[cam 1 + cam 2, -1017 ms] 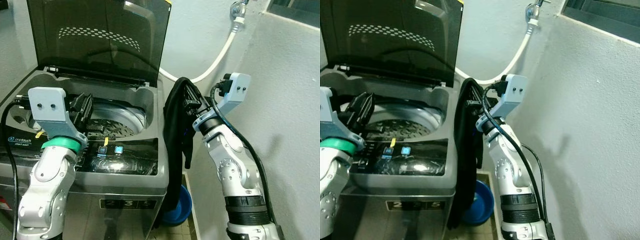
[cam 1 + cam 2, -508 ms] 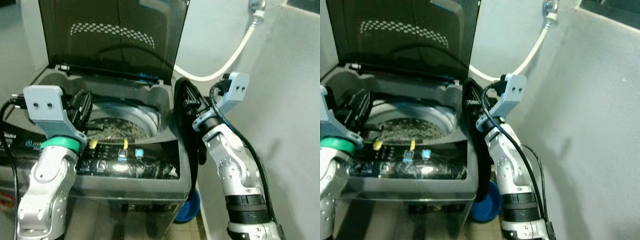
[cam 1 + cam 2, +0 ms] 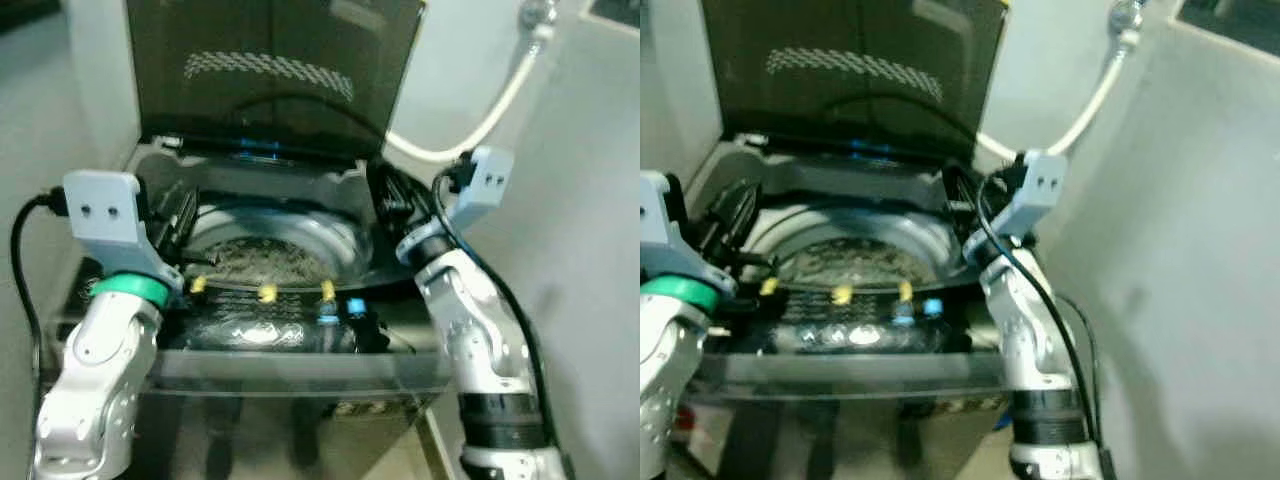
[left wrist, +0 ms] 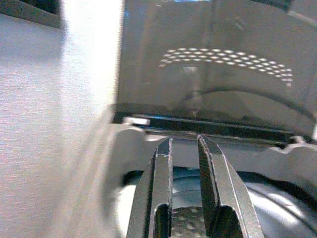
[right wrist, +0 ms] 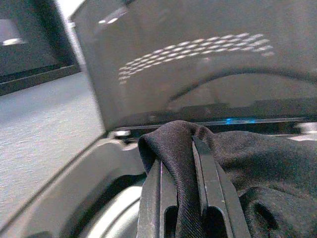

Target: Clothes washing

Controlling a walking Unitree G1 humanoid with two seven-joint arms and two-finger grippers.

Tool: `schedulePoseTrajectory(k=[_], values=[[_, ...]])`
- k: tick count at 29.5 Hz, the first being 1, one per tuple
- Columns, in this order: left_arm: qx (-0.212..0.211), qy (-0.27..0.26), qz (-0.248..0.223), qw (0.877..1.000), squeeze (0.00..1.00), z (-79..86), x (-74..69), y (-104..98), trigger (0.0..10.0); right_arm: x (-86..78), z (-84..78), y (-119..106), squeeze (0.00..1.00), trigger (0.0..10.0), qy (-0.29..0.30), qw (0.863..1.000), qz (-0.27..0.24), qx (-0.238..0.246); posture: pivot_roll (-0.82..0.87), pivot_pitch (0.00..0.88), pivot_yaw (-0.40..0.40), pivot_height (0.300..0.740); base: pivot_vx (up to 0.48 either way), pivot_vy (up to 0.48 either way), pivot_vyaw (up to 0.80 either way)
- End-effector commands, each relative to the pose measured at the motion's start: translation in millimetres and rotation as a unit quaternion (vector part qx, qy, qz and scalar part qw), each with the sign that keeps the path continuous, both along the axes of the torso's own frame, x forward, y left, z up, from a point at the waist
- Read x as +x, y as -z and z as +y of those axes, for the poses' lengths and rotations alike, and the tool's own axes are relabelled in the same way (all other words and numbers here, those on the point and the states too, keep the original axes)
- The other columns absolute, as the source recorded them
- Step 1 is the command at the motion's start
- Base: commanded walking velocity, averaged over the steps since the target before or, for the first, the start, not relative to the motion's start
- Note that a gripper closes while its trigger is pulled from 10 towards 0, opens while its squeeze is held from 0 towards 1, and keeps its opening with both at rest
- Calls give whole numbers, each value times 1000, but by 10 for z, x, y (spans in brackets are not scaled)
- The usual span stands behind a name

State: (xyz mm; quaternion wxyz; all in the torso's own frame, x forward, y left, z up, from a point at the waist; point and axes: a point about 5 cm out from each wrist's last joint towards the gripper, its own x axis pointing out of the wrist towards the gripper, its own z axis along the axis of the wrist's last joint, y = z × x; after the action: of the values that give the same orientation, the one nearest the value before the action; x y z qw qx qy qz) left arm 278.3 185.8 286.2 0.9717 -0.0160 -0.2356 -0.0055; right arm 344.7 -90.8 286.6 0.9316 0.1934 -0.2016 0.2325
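Note:
A grey top-loading washing machine (image 3: 300,185) stands before me with its dark lid (image 3: 270,60) raised. Its perforated drum (image 3: 265,260) lies open below. My right gripper (image 3: 395,205) is at the tub's right rim, shut on a black garment (image 5: 257,163) that bunches over its fingers (image 5: 208,168). The garment (image 3: 955,195) reaches over that rim; its lower part is hidden. My left gripper (image 4: 183,144) hovers above the drum's left side, open with a narrow gap and nothing in it. The head views are blurred.
A white hose (image 3: 500,100) runs from a tap down behind the machine. A pale wall (image 3: 590,200) stands close on the right, another wall (image 3: 90,80) on the left. The control panel (image 3: 280,325) with blue and yellow marks spans the front edge.
The camera has swung, so the washer sits more centred. The right gripper has carried the garment from beside the machine to over the tub's right rim.

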Motion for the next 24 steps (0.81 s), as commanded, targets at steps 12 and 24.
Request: schedulePoseTrajectory(k=[12,24], values=[[14,-20,36,999,0,24,24,81,10000,-4,-36,-7,0,10000,3,1000,-5,-1,95,45,-105,740,0,-173,0],[13,-6,31,999,0,-9,42,59,10000,-9,-21,-14,0,10000,1,1000,-8,-3,93,25,-106,740,0,0,0]])
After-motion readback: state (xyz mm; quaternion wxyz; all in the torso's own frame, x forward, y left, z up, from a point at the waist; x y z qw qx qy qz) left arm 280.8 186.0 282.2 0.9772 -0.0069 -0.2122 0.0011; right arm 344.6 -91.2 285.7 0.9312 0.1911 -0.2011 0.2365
